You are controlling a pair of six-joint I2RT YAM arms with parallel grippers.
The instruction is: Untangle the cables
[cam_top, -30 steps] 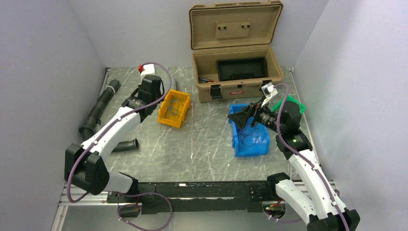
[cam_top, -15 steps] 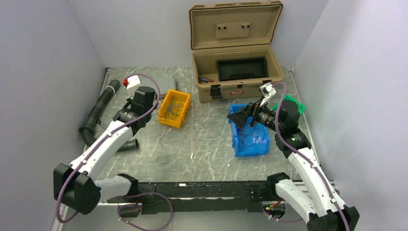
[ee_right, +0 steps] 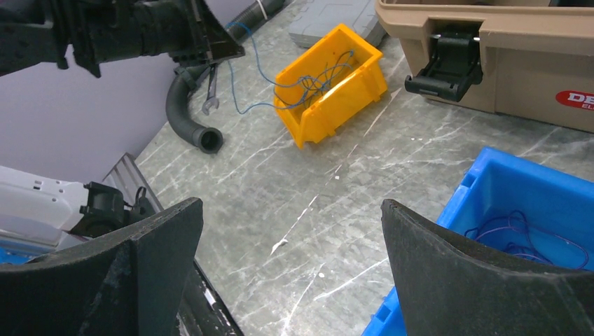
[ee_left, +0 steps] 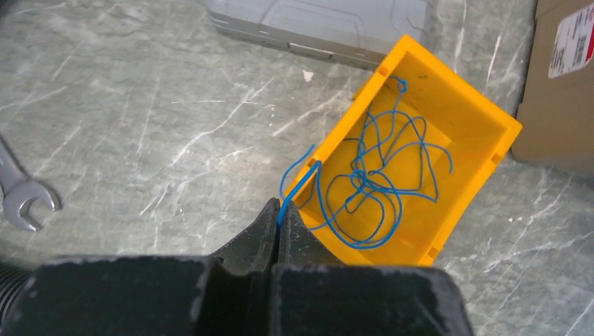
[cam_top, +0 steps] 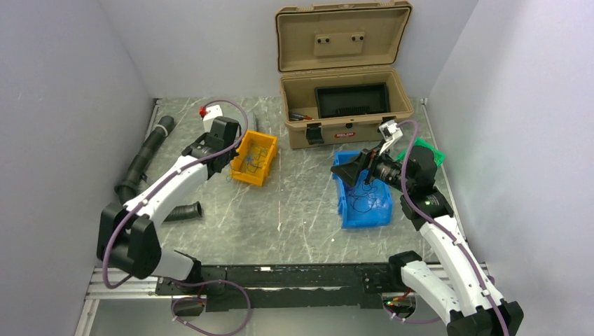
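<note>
A tangle of thin blue cables [ee_left: 378,175] lies in a yellow bin [ee_left: 448,63]. My left gripper [ee_left: 279,210] is shut on one blue strand at the bin's near left corner; the strand runs over the rim into the tangle. In the top view this gripper [cam_top: 233,152] is at the left edge of the yellow bin [cam_top: 245,175]. My right gripper [ee_right: 291,203] is open and empty, held above the left end of a blue bin [cam_top: 364,213]. Thin dark cables [ee_right: 522,234] lie in that blue bin.
An open tan toolbox [cam_top: 343,105] stands at the back. A black corrugated hose [cam_top: 143,164] lies at the left. A wrench [ee_left: 21,196] lies left of the yellow bin, a grey case [ee_left: 322,24] behind it. A green object [cam_top: 420,150] sits right of the blue bin.
My left arm swung left away from the yellow bin, then came back to its left edge. The right arm has not moved.
</note>
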